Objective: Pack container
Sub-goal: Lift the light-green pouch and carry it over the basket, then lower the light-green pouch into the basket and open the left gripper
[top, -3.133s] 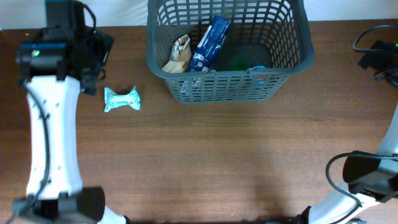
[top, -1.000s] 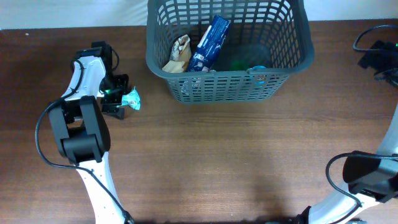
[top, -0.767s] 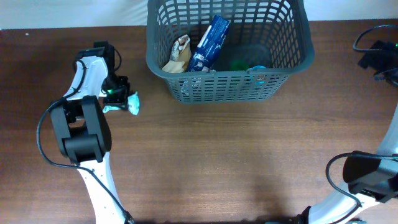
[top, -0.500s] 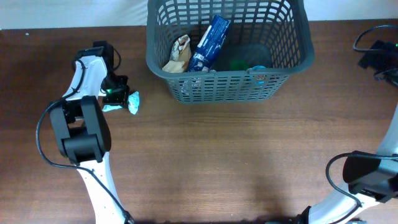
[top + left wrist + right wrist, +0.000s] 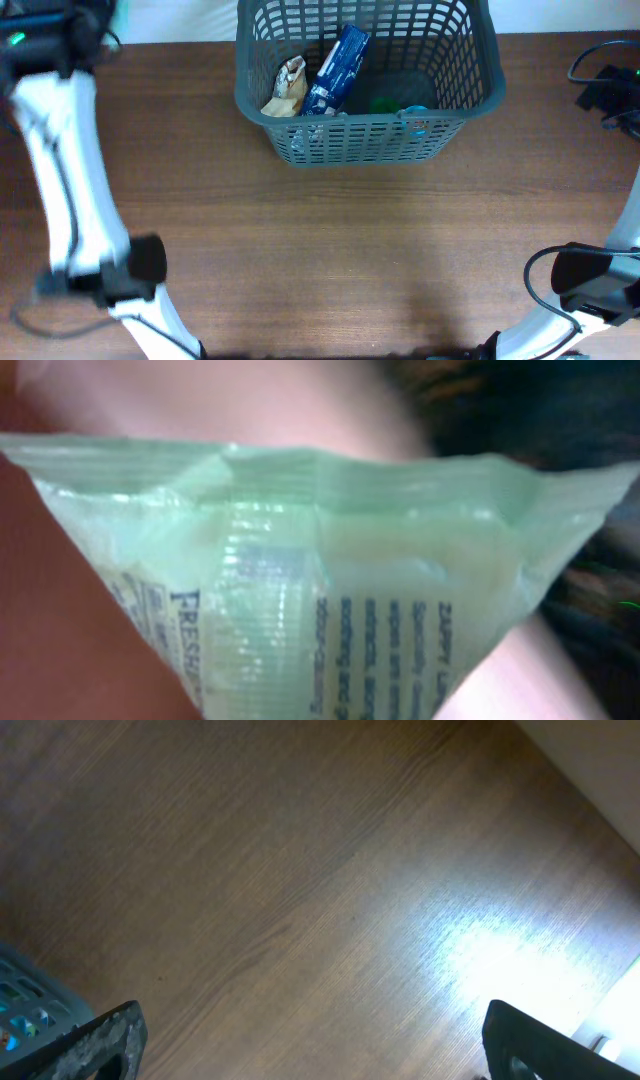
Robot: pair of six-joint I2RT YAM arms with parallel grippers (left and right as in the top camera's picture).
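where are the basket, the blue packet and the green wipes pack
basket (image 5: 360,140), overhead, front lattice wall
blue packet (image 5: 338,68), overhead, middle of its face
green wipes pack (image 5: 330,590), left wrist, printed front

The wipes packet (image 5: 330,590) sits right at our left jaws and fills their view. Well to the right of these jaws the container (image 5: 360,140) stands on the table (image 5: 330,260). In it a paper bag (image 5: 288,85) lies leftmost, a tall pack (image 5: 338,68) leans beside it, then come a jar (image 5: 383,102) and a tub (image 5: 415,120). Below our right jaws lies the table, with the container's corner just left of them.
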